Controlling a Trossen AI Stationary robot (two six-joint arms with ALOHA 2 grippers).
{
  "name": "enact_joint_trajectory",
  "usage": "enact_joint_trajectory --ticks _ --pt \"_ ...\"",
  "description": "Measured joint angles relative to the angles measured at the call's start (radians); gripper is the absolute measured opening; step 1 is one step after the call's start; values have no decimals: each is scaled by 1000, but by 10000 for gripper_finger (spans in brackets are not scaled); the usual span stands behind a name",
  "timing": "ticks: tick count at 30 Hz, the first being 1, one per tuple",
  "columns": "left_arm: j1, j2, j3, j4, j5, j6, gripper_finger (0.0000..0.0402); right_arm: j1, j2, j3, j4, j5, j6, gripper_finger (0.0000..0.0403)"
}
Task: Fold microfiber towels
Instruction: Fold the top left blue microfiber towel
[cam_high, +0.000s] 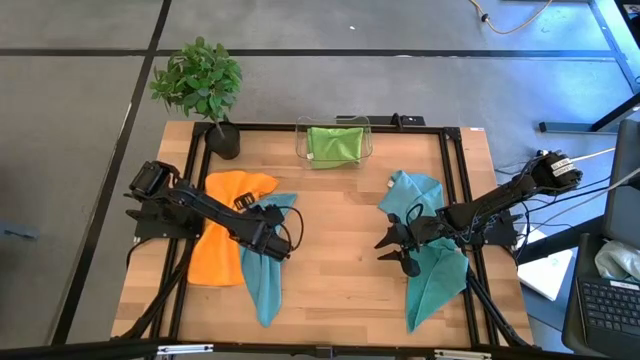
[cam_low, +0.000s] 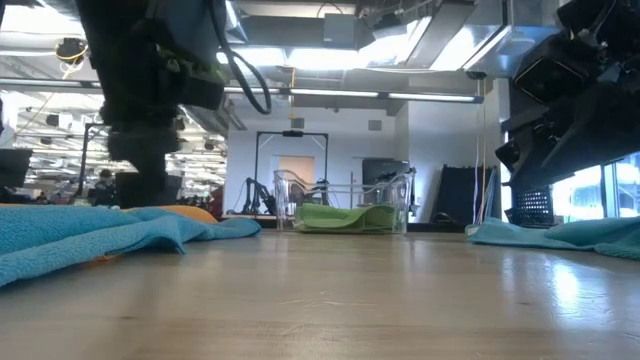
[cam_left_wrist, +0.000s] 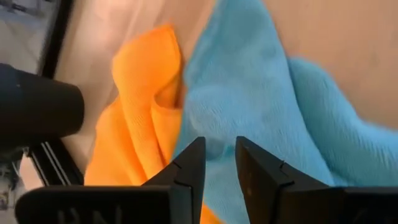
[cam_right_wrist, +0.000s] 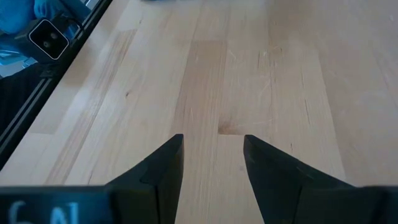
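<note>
**Describer:** At the left of the overhead frame, your left end effector (cam_high: 272, 243) sits low over a teal towel (cam_high: 263, 262) that lies crumpled in a long strip, overlapping the edge of an orange towel (cam_high: 222, 228) beside it. From the left wrist view, the two dark fingers (cam_left_wrist: 186, 168) stand slightly apart with only a narrow gap, and nothing is pinched between them; teal and orange cloth lie just beyond the tips.

**Operator:** And my right arm?

**Describer:** At the right of the overhead frame, your right end effector (cam_high: 398, 250) hovers over bare wooden surface (cam_high: 335, 250), beside one more teal towel (cam_high: 432, 250) bunched near the right edge. In the right wrist view its fingers (cam_right_wrist: 158, 171) are spread and empty, with only wood grain ahead.

**Operator:** How much of the folding is done?

**Describer:** I judge very little. At the top centre of the overhead frame, a lime green towel (cam_high: 335, 143) rests inside a clear bin (cam_high: 301, 140), and from the low view it looks flat and tidy, so that one may be finished. The orange towel and both teal ones lie rumpled and unfolded on the surface. You appear to be at the start of taking up the left teal towel; it would need spreading flat before any fold. A potted plant (cam_high: 200, 85) stands at the upper left corner, clear of the work.
</note>
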Motion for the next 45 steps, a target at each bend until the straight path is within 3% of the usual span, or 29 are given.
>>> enact_joint_trajectory --ticks 9,15,23,29,35,39,45 --pt "-55 0 0 8 -108 211 80 0 0 0 4 -7 11 170" --pt "-52 0 0 -11 108 487 80 0 0 0 7 -56 9 170" --pt "19 -46 0 3 170 658 80 8 0 0 1 -91 -21 170" --pt "128 -65 0 8 348 791 80 23 0 0 -4 -91 -61 170" --pt "229 -65 0 7 377 899 80 38 0 0 -4 -90 -73 170" --pt "288 -52 0 18 497 990 80 45 0 0 -4 -91 -80 170" --pt "334 -52 0 29 504 1051 80 45 0 0 -12 -91 -100 170"
